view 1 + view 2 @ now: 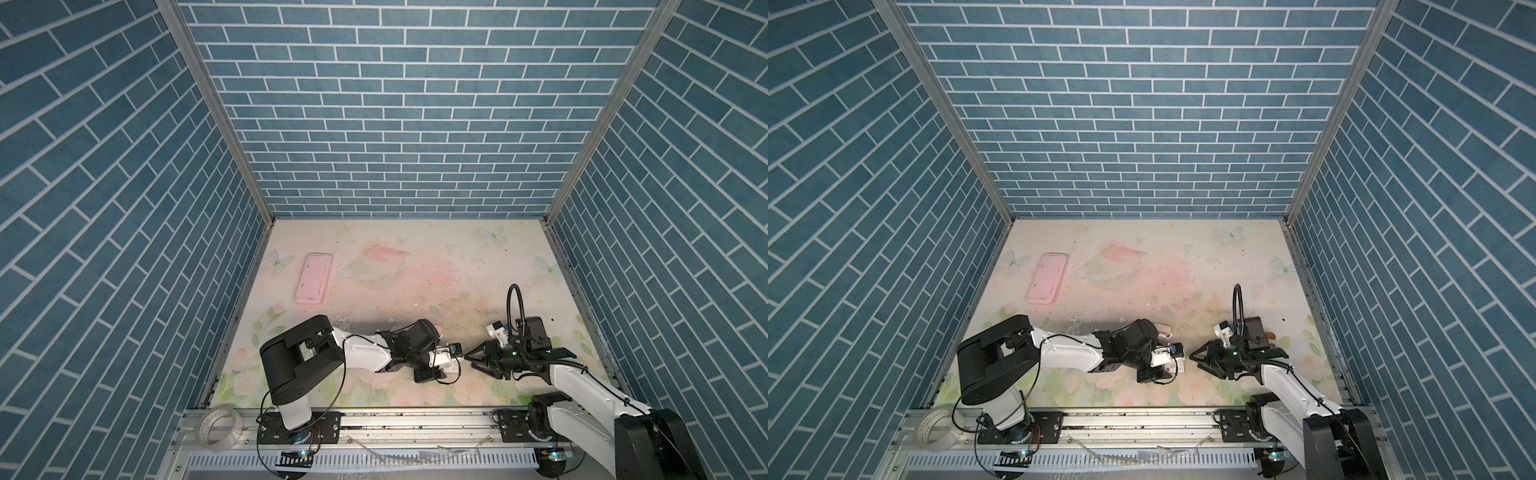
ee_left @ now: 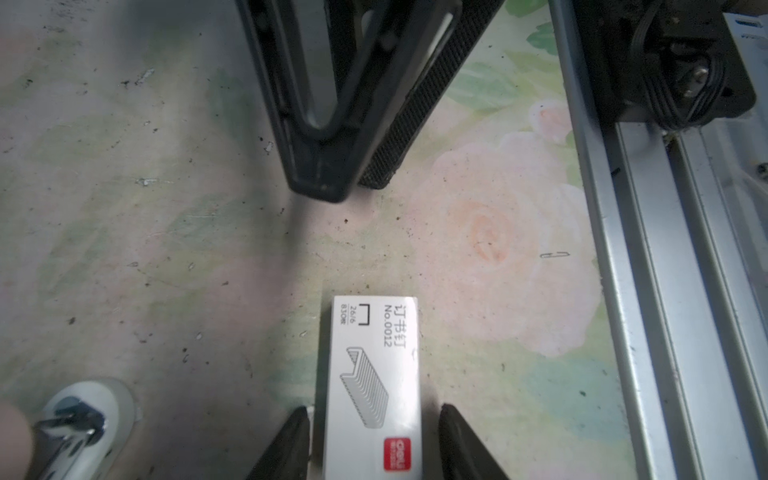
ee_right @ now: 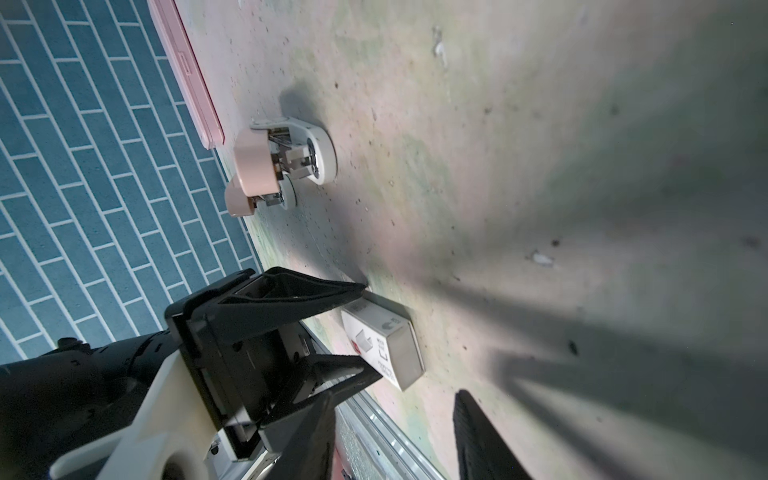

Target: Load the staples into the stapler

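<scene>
I have the left gripper [image 2: 374, 408] part-open astride the white cardboard staple box with a red square logo [image 2: 374, 332], jaws not quite touching it, with the right gripper [image 1: 468, 360] just ahead, spread and empty.

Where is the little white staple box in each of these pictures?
In a top view: the white staple box lies low, just right of centre.
In a top view: same spot, low and just right of centre.
Left wrist: bottom middle, between the left gripper fingers.
Right wrist: lower middle, between those same fingers.
Shared landmark: the pink-and-white stapler, near the box.
</scene>
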You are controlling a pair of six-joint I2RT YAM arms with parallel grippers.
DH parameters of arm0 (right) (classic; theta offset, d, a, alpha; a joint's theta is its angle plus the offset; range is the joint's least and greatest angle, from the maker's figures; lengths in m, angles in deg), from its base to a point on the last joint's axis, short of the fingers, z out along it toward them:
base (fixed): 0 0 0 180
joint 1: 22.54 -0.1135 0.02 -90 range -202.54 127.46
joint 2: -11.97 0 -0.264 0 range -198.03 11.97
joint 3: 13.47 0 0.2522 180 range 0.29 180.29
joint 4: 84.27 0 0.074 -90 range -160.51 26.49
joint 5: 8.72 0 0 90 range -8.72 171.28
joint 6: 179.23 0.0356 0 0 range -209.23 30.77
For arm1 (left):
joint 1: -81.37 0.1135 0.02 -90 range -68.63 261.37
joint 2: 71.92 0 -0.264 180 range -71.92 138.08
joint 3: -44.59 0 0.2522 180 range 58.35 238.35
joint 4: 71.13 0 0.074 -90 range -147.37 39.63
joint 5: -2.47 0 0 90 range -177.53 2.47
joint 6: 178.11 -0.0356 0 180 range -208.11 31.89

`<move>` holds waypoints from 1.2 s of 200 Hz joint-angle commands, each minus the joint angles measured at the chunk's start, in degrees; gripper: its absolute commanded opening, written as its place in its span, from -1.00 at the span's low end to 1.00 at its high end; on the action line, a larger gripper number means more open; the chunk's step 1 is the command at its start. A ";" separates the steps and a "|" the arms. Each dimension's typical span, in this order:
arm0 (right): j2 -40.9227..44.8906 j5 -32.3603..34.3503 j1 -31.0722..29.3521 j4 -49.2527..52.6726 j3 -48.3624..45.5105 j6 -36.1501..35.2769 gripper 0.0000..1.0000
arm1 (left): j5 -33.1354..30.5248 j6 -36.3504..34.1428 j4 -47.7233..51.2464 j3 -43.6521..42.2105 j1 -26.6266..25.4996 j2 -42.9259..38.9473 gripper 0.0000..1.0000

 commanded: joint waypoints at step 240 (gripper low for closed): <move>-0.57 -2.26 -6.12 -7.48 -3.56 3.73 -0.10 | 2.80 -1.39 7.42 2.61 -0.28 5.55 -0.20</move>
